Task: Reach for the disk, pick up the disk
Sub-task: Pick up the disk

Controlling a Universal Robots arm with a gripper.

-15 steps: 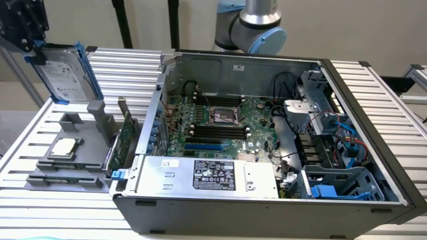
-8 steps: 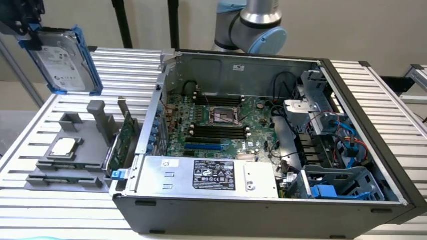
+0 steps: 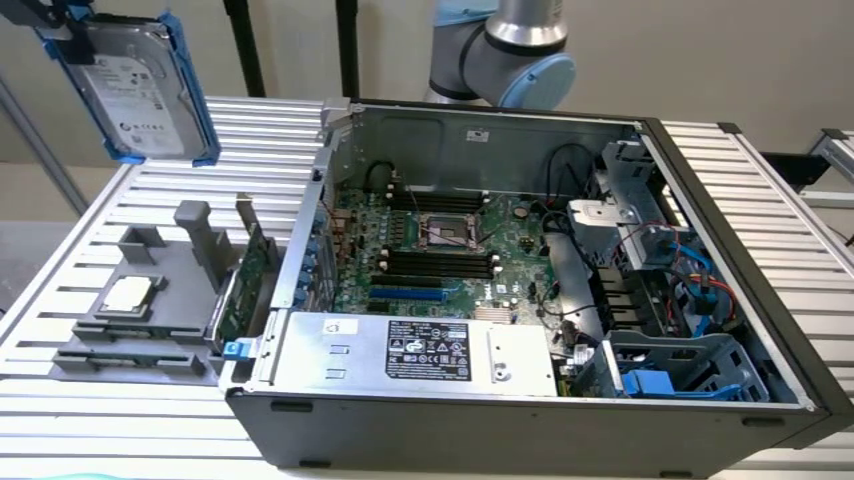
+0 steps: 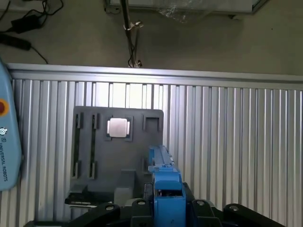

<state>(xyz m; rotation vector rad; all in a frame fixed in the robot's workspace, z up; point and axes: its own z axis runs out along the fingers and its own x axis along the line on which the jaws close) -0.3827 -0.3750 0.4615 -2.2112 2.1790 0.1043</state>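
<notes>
The disk, a silver-grey hard drive with a white label and blue side rails, hangs upright in the air high above the slatted table at the exterior view's left. My gripper is shut on its upper end. In the wrist view the disk shows edge-on as a blue rail clamped between the dark fingers of my gripper, above the grey fixture.
Below the disk lies a grey fixture holding a small square chip and a standing green card. The open computer case fills the exterior view's right. A light blue pendant rests at the table's edge.
</notes>
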